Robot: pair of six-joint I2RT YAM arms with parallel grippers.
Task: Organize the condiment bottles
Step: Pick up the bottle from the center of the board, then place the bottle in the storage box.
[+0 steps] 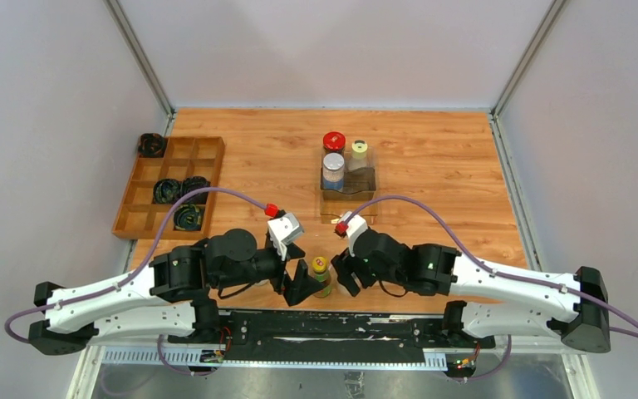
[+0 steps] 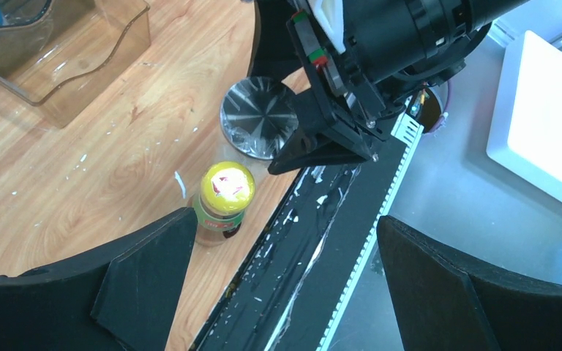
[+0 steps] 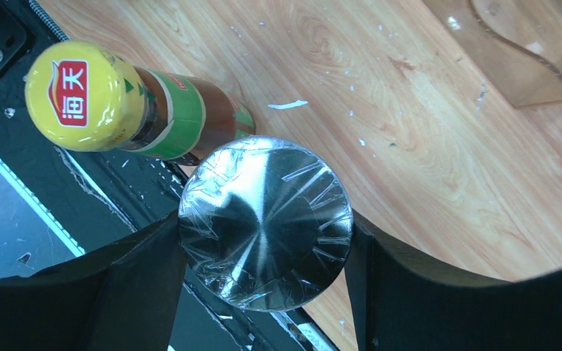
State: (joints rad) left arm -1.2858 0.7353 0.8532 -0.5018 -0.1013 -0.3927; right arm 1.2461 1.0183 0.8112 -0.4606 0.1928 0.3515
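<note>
From above, the clear bin (image 1: pixel 357 204) is seen in the middle of the surface (image 1: pixel 440 166). The red-lidded jar (image 1: pixel 334 141), the yellow-capped shaker (image 1: pixel 359 155) and the blue-labelled jar (image 1: pixel 333 171) are packed together at its far end. The yellow-capped sauce bottle (image 1: pixel 321 273) stands upright at the near edge, between the left gripper (image 1: pixel 299 283) and the right gripper (image 1: pixel 350 276). The wooden tray (image 1: pixel 139 218) is well apart on the left.

In the left wrist view, the left jaws are spread wide and nothing is held. The sauce bottle is seen just beside one of them, not between them. The silver-lidded jar (image 2: pixel 258 117) is seen a little farther on, with the right gripper reaching over it. A corner of the clear bin is seen on the far side.

In the right wrist view, the right jaws are pressed against both sides of the shiny lid, so the silver-lidded jar is pinched. The sauce bottle is very close by, and whether the two touch cannot be told.

The step in hand is judged to be moving the silver-lidded jar to the bin. To do it well, the jar should be lifted straight up first, so that the sauce bottle is not knocked over. It should be kept upright, carried over the bin wall, and set down gently in the free near part. The left gripper is best kept out of the way.
</note>
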